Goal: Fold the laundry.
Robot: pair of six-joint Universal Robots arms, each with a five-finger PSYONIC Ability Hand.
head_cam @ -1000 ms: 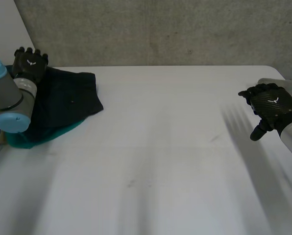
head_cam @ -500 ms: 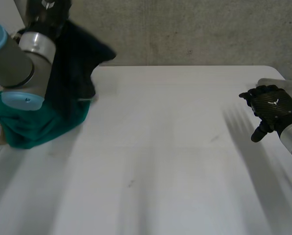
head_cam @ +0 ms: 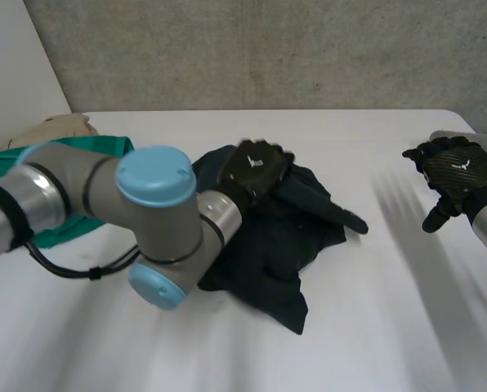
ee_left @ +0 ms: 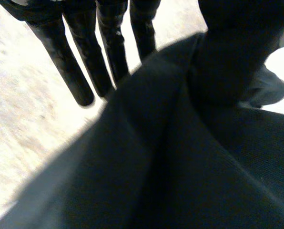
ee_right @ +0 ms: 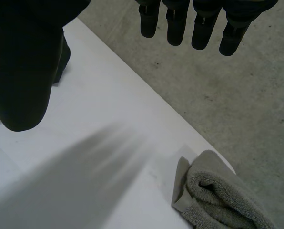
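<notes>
- At the far left a beige cloth (head_cam: 55,128) and a teal cloth (head_cam: 96,147) lie bunched at the back corner of the white table (head_cam: 374,327), neither of them folded
- The left arm (head_cam: 154,212) reaches across towards the middle, and the left hand (head_cam: 256,167) carries a dark garment (head_cam: 284,245) that hangs crumpled near the table's centre
- In its wrist view that hand's fingers (ee_left: 75,71) are stretched straight and slightly apart over bare table, with the dark cloth under the palm; I judge it is pinching the cloth
- The right hand (head_cam: 460,171) hovers at the right side, well apart from the garment, its fingers (ee_right: 175,28) loose and spread, holding nothing
- A grey towel (ee_right: 218,195) sits rumpled at the right edge
- To my eye the folding has barely begun: the garment needs spreading flat first, and no neat fold is made
- What sort of garment it is I cannot tell; its edges and corners are lost in the creases
- The left arm covers part of the teal cloth
</notes>
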